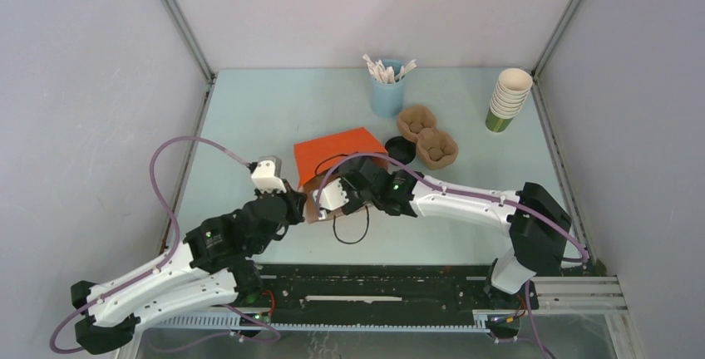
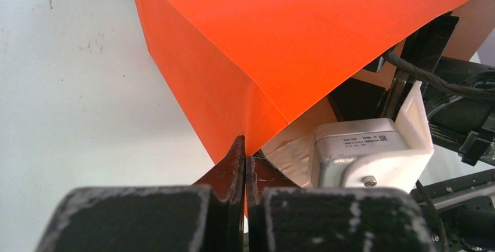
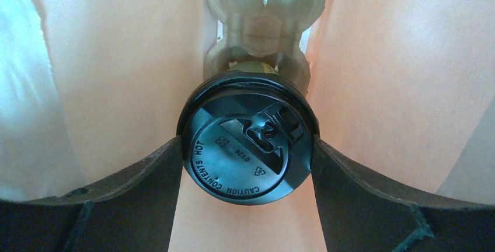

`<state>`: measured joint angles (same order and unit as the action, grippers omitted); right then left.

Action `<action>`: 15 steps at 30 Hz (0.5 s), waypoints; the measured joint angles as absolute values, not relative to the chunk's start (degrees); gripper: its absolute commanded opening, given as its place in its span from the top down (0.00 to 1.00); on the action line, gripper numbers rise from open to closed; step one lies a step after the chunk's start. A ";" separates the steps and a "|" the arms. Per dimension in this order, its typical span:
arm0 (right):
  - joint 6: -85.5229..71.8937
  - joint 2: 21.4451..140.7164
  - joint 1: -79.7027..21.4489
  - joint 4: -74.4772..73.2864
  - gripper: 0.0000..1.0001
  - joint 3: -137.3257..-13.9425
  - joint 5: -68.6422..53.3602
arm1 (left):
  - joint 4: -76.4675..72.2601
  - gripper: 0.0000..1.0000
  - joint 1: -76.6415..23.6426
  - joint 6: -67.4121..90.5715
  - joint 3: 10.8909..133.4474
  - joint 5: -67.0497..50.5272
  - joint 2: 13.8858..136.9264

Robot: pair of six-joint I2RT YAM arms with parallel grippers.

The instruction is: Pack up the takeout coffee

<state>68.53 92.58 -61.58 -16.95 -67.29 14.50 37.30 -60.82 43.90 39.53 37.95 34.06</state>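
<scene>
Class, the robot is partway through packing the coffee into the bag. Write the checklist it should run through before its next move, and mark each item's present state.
1. Left claw pinches the bag edge, jaws shut: ok.
2. Bag walls stand apart on both sides of the right claw: ok.
3. Right claw's jaws touch both sides of the coffee lid: ok.
4. Lid sits level on the cup: ok.
5. Carrier lies in the bag beyond the coffee: ok.
6. Coffee seated in a carrier hollow: cannot tell.
</scene>
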 measured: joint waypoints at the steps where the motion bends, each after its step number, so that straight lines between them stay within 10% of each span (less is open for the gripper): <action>1: 68.84 92.58 -61.47 -16.97 0.49 -67.29 14.87 | 37.47 1.00 -60.82 43.86 39.70 37.82 34.20; 15: 71.70 92.31 -59.99 -14.94 0.50 -67.22 13.02 | 37.80 1.00 -60.86 43.51 40.29 37.65 35.14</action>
<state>71.70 92.31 -59.99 -14.94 -67.22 13.02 37.80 -60.86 43.51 40.29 37.65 35.14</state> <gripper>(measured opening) 0.814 0.005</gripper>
